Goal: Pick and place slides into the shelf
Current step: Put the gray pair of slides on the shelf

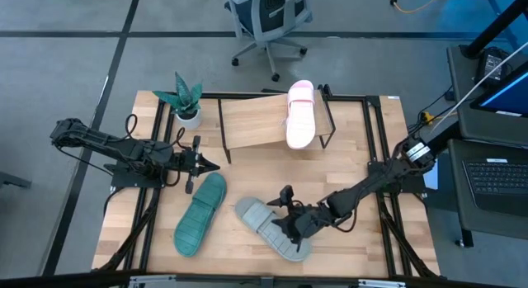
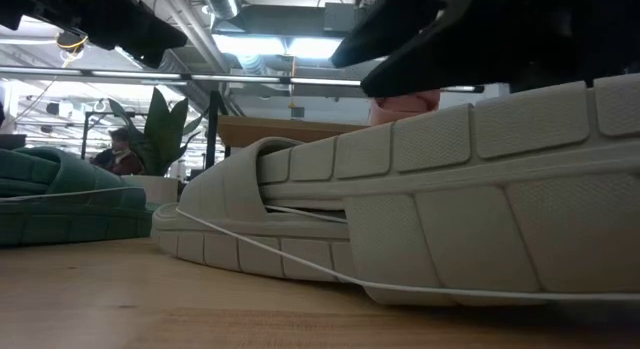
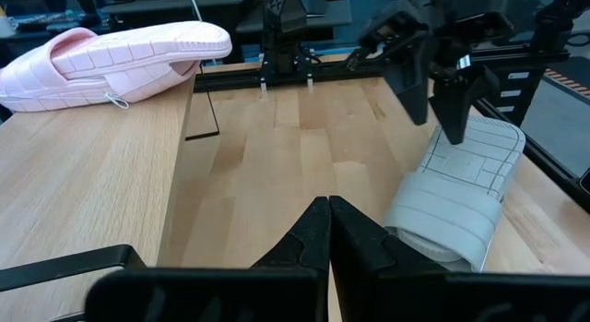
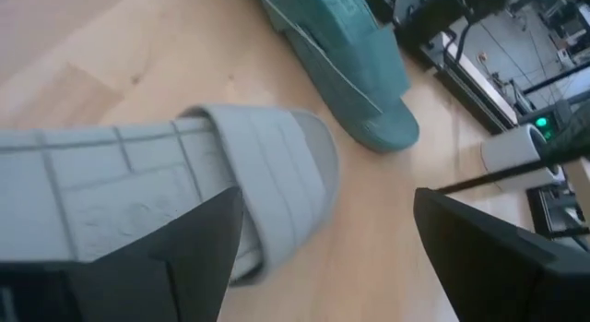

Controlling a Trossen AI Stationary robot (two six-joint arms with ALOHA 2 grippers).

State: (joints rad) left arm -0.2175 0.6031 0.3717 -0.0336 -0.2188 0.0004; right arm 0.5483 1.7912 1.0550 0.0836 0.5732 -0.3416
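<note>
Counter point(image 1: 363, 139): light wood, carrying everything below.

Shelf point(image 1: 252, 123): one, a slanted wooden board on a thin black wire frame, at the far middle of the counter. One sandal on it, none beside it.

Sandals: three in all, one of each colour.
- Pink sandal point(image 1: 300, 115): lies on the right end of the shelf board, lengthwise up the slope. In the left wrist view point(image 3: 111, 56) it shows on its side at the board's edge.
- Green sandal point(image 1: 200, 214): flat on the counter, near left of middle, its toe end just below the left claw. Not touched.
- Grey sandal point(image 1: 272, 228): flat on the counter, near middle, just right of the green one and apart from it. It fills the low view point(image 2: 420, 199), ribbed sole side on.

Right claw point(image 1: 288, 214): directly over the grey sandal, fingers spread wide. In the right wrist view the two dark fingers point(image 4: 184, 257) straddle the grey strap point(image 4: 267, 184); contact cannot be judged.

Left claw point(image 1: 198, 163): above the counter at left middle, tips pressed together, holding nothing point(image 3: 329, 232).

One small potted plant point(image 1: 186, 101) stands at the shelf's left end.
</note>
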